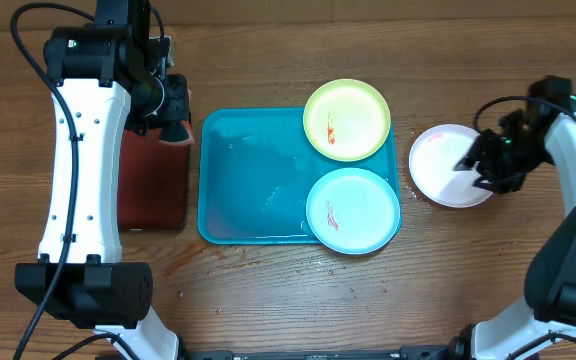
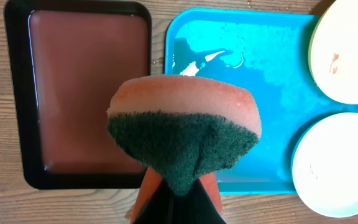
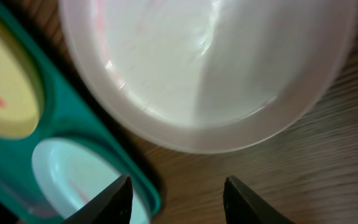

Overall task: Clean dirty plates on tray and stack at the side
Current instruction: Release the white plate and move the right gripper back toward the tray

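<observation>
Gripping sponge, left hand; right hand seemingly spread by white plate

Turquoise, pastels and wood-brown, flecked with red.

The tray is glossy turquoise-blue. The yellow-green plate, at its 1 o'clock corner, carries an orange-red streak, and the mint-aqua plate, at 4 o'clock, a thin red smear. Off the tray's 3 o'clock side, the white plate has a faint pink tinge. At 9 o'clock, the smaller tray is dark red, rimmed black. The sponge is salmon-orange over dark green. The table is brown with wood grain.
</observation>
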### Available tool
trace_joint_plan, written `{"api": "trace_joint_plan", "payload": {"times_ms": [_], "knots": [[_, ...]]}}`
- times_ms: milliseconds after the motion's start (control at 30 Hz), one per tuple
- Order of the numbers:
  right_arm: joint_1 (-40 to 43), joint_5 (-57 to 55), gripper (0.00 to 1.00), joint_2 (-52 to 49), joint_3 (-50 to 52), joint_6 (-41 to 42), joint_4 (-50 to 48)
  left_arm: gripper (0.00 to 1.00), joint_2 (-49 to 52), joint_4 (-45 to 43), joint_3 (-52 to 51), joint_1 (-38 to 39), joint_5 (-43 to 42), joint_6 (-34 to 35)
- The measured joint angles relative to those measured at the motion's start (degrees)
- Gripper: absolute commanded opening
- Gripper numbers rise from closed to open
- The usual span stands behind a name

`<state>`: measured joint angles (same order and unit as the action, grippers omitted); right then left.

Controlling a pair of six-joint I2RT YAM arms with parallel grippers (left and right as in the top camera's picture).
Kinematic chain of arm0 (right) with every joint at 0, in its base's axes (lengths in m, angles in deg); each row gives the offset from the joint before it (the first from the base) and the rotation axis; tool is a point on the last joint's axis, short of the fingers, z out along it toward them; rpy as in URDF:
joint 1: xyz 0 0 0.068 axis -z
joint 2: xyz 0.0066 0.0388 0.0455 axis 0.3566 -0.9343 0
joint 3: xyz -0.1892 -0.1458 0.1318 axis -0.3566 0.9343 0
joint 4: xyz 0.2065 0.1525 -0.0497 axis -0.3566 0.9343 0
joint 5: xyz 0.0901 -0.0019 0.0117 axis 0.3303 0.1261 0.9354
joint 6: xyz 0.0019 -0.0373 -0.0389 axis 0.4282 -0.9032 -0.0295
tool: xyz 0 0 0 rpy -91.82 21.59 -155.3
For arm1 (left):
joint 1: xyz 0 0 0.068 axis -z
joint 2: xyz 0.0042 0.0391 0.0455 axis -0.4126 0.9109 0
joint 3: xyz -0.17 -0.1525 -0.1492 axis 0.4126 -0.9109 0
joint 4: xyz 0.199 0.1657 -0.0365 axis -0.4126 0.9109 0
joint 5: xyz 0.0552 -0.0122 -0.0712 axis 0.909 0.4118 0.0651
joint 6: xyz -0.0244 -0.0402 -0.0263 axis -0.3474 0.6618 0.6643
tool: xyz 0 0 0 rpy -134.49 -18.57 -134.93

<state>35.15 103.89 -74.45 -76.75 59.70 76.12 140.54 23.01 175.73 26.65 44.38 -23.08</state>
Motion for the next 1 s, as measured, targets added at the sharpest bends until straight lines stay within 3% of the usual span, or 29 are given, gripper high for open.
{"api": "trace_joint_plan", "payload": {"times_ms": [267,667,1000], "knots": [[-15.6,0.4,0.47,0.4,3.9,-2.6,-0.6,0.04,0.0,0.0,0.0,0.0,0.0,0.0],[-24.5,-6.7,0.35,0.4,14.5,1.3,-10.4,0.04,0.0,0.0,0.0,0.0,0.0,0.0],[-24.5,-8.0,0.04,0.4,16.5,2.6,-13.0,0.04,0.0,0.0,0.0,0.0,0.0,0.0]]}}
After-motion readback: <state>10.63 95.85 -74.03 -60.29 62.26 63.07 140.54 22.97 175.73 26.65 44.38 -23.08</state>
